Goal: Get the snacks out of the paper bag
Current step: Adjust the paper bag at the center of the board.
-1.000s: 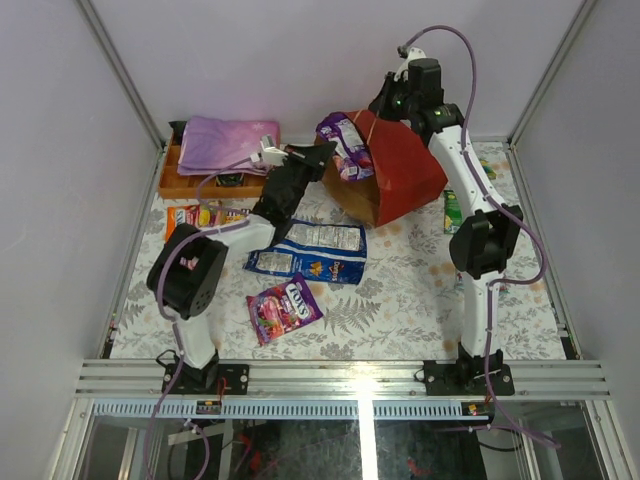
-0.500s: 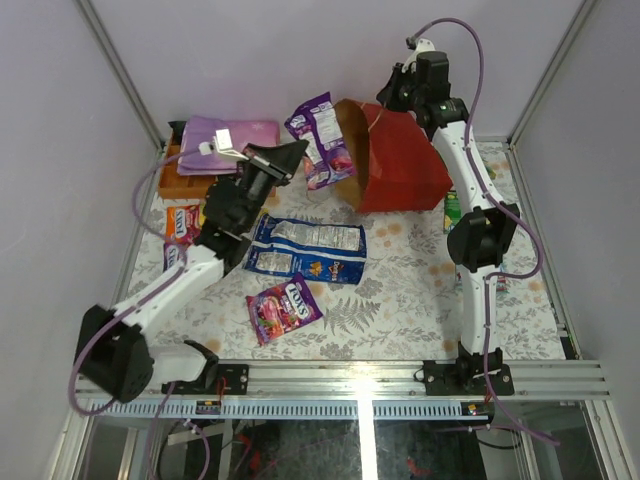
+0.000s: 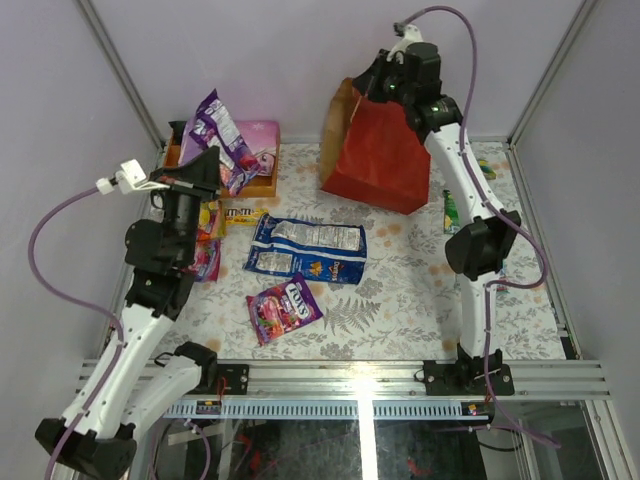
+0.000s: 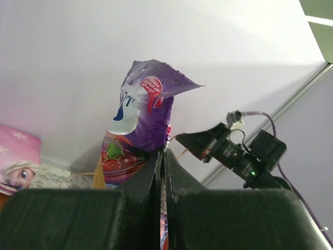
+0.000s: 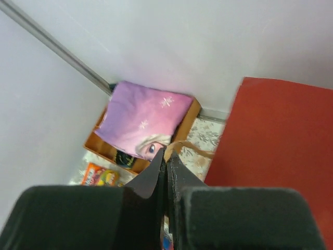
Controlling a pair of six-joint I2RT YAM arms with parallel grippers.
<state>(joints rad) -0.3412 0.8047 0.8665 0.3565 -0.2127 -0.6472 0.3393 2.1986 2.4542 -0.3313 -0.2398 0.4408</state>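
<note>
Grasping a purple candy packet [image 3: 222, 135] by its lower edge in the clenched left gripper [image 3: 207, 165], held aloft, well left of the paper bag [image 3: 375, 160]. Pinching what looks like the bag's thin loop handle [image 5: 190, 152] in the shut right gripper [image 5: 165, 152], holding the bag tipped over, its mouth facing left. On the tabletop [image 3: 400, 290] in front of the bag: long blue chip bag [image 3: 305, 250], then magenta packet [image 3: 285, 308] nearer still. Cannot tell whether anything remains inside the bag. Probably light, crinkly, slippery film, floppy beyond the pinch. Best taken firmly at a flat sealed seam, not the puffy middle. Bag paper stiffish yet tearable; handle likely weak under sideways pull.
</note>
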